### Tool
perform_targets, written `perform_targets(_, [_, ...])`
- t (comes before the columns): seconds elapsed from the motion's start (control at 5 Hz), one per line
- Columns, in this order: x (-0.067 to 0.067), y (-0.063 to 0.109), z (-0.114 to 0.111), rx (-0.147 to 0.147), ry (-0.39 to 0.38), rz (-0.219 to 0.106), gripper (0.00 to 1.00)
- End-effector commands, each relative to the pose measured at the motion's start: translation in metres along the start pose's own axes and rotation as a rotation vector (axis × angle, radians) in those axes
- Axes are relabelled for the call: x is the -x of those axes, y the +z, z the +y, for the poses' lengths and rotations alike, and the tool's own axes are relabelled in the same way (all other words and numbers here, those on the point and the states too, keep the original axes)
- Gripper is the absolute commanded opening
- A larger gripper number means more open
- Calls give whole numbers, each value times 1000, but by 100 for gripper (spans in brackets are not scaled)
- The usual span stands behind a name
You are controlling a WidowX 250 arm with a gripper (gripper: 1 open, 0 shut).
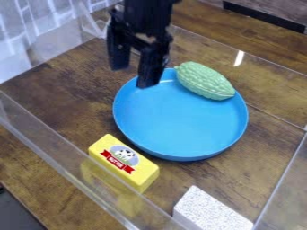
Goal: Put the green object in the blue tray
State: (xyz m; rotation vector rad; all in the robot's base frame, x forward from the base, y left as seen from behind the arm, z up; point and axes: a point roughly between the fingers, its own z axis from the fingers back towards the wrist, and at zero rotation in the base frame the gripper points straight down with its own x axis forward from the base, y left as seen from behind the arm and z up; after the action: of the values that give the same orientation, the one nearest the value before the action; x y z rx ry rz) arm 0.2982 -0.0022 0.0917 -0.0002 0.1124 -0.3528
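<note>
The gripper (133, 75) is released: its two dark fingers stand apart, point downward, and grasp nothing. It is positioned above the wooden work surface (63, 83) and the far-left part of the blue tray (180, 117), as seen by the camera. The gripper and its dark mount are slightly blurred. The blue tray is a round, shallow dish with a raised rim, and it lies flat on the work surface. The green object (204, 81), a pale oval lump with a bumpy, ridged surface, is located at the far-right edge of the tray. It overlaps the rim in this view, with its near side over the tray's interior. Whether it bears on the rim or on the floor of the tray cannot be determined. The green object is apart from the gripper fingers, to the right of them in the view. A yellow box (124, 163) is placed near the tray on the side toward the camera, to the left. It carries a red label and a small black-and-white figure; the lettering is too small to read reliably. A white block (213, 209) with a finely speckled top lies at the lower right, apart from both the tray and the yellow box. Transparent panels (57, 151) border the work surface.
</note>
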Motion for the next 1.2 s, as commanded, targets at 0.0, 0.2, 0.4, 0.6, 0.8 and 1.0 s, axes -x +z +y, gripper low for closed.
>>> perform_targets(0.0, [-21,8,-1,-39,-216,-42,100])
perform_targets(0.2, [-41,5,-6,-66,-400,-50,100])
perform_targets(0.4, [-50,4,-6,-90,-458,-58,100])
perform_targets(0.6, [-54,2,-1,-104,-465,-62,100])
perform_targets(0.8, [-67,2,-4,-120,-510,-66,100])
perform_targets(1.0, [-73,2,-6,-137,-586,-68,100])
